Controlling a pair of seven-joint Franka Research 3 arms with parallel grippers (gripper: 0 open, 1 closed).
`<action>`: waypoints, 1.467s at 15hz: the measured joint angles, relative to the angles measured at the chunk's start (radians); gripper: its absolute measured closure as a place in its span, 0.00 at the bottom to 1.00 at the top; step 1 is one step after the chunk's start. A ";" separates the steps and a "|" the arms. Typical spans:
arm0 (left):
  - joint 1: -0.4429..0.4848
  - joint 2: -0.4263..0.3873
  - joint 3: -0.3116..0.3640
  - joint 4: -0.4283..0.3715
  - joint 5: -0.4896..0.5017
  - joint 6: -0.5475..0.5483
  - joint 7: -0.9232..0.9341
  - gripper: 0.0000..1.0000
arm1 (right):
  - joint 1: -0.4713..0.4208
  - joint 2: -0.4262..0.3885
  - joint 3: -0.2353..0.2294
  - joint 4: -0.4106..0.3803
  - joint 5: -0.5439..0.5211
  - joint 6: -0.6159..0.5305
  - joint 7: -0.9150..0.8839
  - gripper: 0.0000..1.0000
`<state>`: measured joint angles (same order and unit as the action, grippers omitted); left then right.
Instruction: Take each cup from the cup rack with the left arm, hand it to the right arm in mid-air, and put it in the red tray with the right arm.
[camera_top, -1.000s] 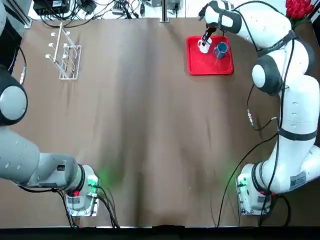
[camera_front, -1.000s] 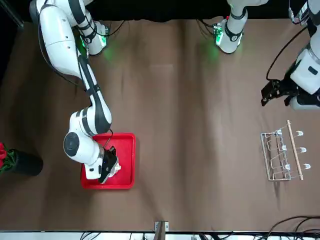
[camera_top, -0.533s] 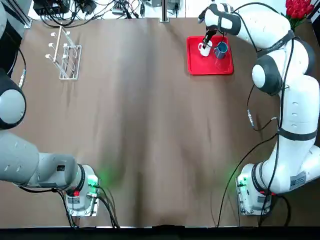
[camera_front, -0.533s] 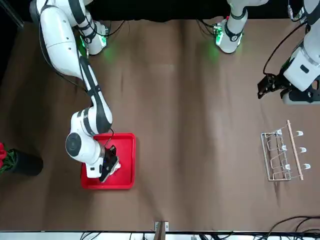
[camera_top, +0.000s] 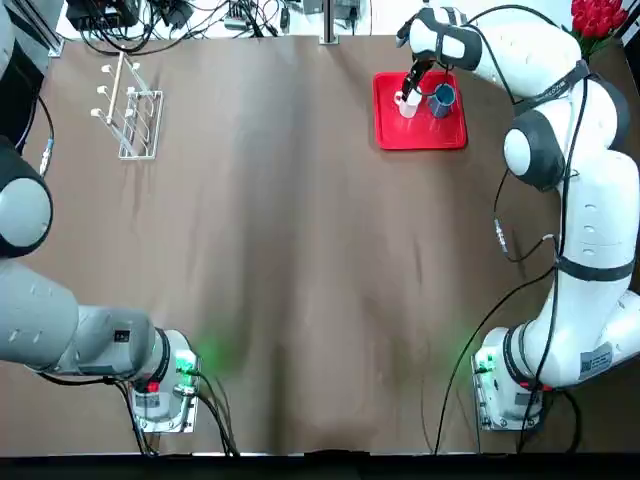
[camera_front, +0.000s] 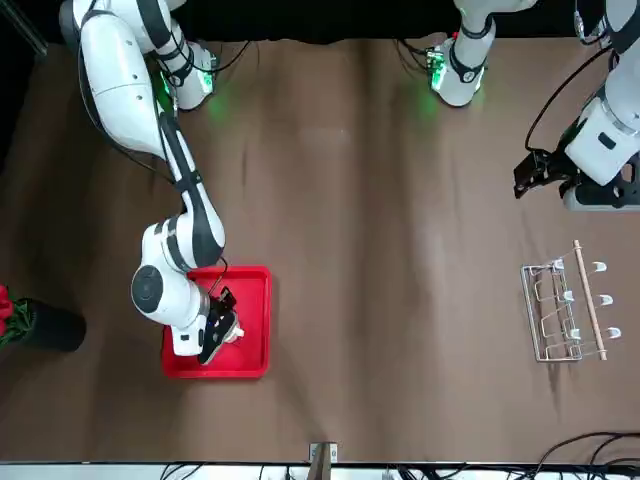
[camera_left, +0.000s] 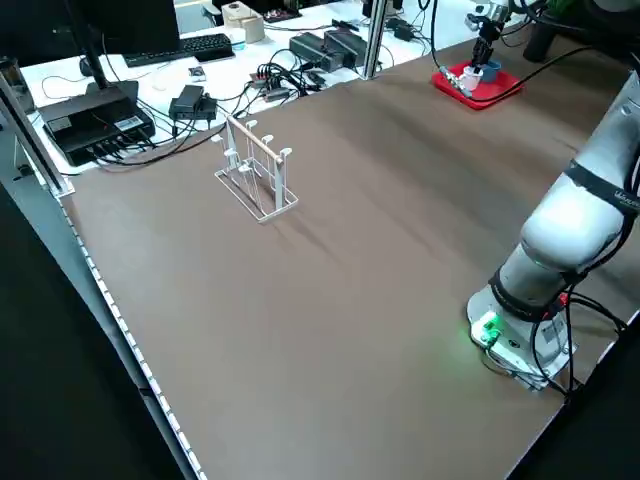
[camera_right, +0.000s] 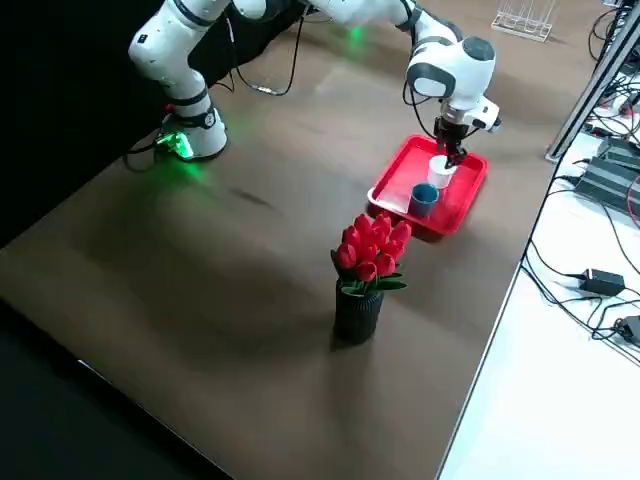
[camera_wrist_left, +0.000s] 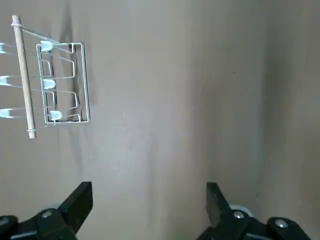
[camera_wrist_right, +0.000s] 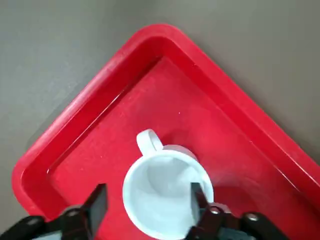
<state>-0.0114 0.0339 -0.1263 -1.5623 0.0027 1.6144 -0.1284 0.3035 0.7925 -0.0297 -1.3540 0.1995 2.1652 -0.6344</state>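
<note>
The white cup (camera_wrist_right: 167, 192) stands upright in the red tray (camera_wrist_right: 90, 130), handle toward the tray's corner. My right gripper (camera_wrist_right: 148, 194) hovers just over it, open, one finger outside the cup wall and the other at the opposite rim. From the right side, the gripper (camera_right: 447, 148) sits above the white cup (camera_right: 439, 170), with the blue cup (camera_right: 423, 198) beside it in the tray (camera_right: 400, 185). The cup rack (camera_top: 130, 110) stands bare at the far left. My left gripper (camera_front: 540, 178) hangs open, short of the rack (camera_front: 565, 300).
A dark vase of red tulips (camera_right: 365, 280) stands beside the tray, on its near right. Cables and boxes (camera_top: 200, 15) and a metal post (camera_top: 328, 20) line the table's far edge. Brown tabletop stretches between rack and tray.
Under the right gripper, the white cup has shifted slightly toward the robot within the tray. The left gripper has drifted a little away from the rack.
</note>
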 joint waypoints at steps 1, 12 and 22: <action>0.000 0.000 0.000 0.001 0.000 0.001 0.000 0.00 | 0.000 0.000 0.000 0.000 0.000 0.000 0.002 0.19; 0.000 0.000 0.000 0.012 0.000 0.003 0.000 0.00 | -0.071 -0.128 -0.017 0.146 -0.002 -0.270 0.269 0.00; 0.001 -0.002 0.001 0.020 0.000 0.003 0.000 0.00 | -0.333 -0.407 -0.020 0.155 -0.004 -0.724 0.395 0.00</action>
<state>-0.0106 0.0319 -0.1255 -1.5426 0.0027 1.6172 -0.1284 -0.0296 0.3860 -0.0496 -1.1988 0.1956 1.4412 -0.2390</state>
